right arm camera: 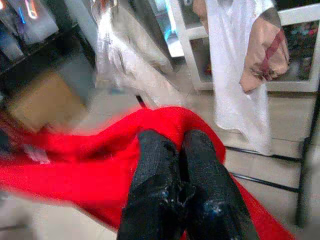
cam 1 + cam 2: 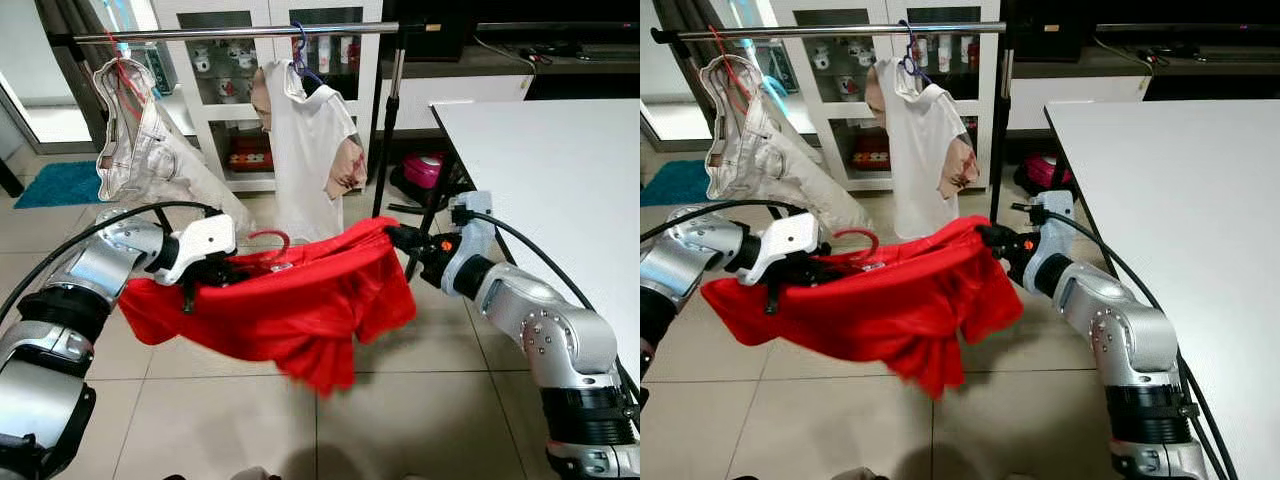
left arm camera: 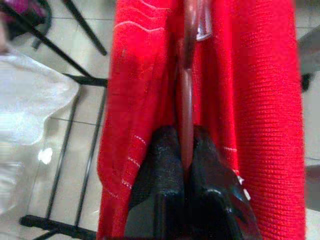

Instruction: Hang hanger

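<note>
- While I stand in front of the clothes rail (image 2: 240,33), a red garment (image 2: 290,300) on a red hanger (image 3: 189,85) stretches between my two grippers, below the rail and clear of it.
- My left gripper (image 3: 186,155) has its fingers clamped together on the hanger's stem, with red knit cloth on both sides of them.
- The hanger's curved hook (image 2: 272,240) rises just above the garment's top edge, near my left wrist and well under the rail.
- My right gripper (image 1: 181,150) pinches the garment's other shoulder, fingers pressed together on the red cloth.
- The garment sags between my grippers, its lower edge hanging loose over the tiled floor (image 2: 400,410).
- On the rail hangs a white shirt (image 2: 305,150) from a purple hanger (image 2: 300,52), roughly above the middle of my garment.
- Toward the rail's left end hangs a pale, crumpled garment (image 2: 135,135).
- A white table (image 2: 560,170) stands to the right of the rail, beside my right arm.
</note>
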### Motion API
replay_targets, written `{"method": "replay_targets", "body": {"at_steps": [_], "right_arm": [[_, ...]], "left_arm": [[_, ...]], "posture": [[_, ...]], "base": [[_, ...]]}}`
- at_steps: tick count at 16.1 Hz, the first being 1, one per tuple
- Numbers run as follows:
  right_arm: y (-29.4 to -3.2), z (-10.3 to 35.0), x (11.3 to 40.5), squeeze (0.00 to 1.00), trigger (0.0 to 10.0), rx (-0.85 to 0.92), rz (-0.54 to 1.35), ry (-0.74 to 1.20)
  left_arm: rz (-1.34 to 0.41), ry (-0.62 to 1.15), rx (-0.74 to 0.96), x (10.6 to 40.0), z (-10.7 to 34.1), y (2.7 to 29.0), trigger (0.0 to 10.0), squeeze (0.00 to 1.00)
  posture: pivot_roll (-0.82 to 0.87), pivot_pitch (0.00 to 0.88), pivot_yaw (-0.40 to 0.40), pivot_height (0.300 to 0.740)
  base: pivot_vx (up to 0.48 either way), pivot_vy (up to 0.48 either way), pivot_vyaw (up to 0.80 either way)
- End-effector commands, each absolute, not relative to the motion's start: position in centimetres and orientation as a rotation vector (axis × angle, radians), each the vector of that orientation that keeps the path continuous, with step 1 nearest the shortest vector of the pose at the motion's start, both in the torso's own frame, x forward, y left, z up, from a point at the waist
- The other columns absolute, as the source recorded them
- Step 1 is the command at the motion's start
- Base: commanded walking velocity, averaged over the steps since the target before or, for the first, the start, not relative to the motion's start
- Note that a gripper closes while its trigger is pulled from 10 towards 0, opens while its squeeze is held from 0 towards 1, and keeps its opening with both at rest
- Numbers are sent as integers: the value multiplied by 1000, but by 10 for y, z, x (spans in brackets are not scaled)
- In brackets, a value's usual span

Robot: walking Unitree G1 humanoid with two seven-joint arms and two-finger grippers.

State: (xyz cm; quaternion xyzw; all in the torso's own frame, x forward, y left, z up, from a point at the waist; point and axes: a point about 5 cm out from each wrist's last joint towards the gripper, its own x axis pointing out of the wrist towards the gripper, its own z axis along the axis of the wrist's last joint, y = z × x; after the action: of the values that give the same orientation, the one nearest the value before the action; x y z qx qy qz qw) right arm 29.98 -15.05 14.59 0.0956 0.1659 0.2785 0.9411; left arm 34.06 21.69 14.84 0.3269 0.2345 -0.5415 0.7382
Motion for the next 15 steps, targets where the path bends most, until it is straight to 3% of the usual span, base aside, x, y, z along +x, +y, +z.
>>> {"method": "replay_targets", "body": {"at_steps": [1,3,6,8,11,12,15], "right_arm": [[-147,138,294,0,0,91,586,365],[-142,145,300,0,0,157,573,313],[-139,131,297,0,0,-41,615,392],[-145,172,313,0,0,107,550,145],[-150,204,318,0,0,216,541,-12],[-150,236,319,0,0,320,613,-118],[-142,237,319,0,0,216,677,-35]], "left_arm": [[-1085,345,713,354,181,221,0,0],[-1063,278,696,357,193,221,0,0],[-1055,250,663,356,194,223,0,0],[-1167,387,704,342,169,226,0,0],[-1193,435,710,338,159,228,0,0],[-1169,420,714,341,158,223,0,0],[-1057,297,715,354,170,214,0,0]], "posture": [[-120,0,52,740],[-119,0,47,740],[-121,0,37,740],[-148,0,53,740],[-158,0,65,740],[-151,0,68,740],[-139,0,56,740]], "base": [[0,0,0],[0,0,0],[0,0,0],[0,0,0],[0,0,0],[0,0,0],[0,0,0]]}}
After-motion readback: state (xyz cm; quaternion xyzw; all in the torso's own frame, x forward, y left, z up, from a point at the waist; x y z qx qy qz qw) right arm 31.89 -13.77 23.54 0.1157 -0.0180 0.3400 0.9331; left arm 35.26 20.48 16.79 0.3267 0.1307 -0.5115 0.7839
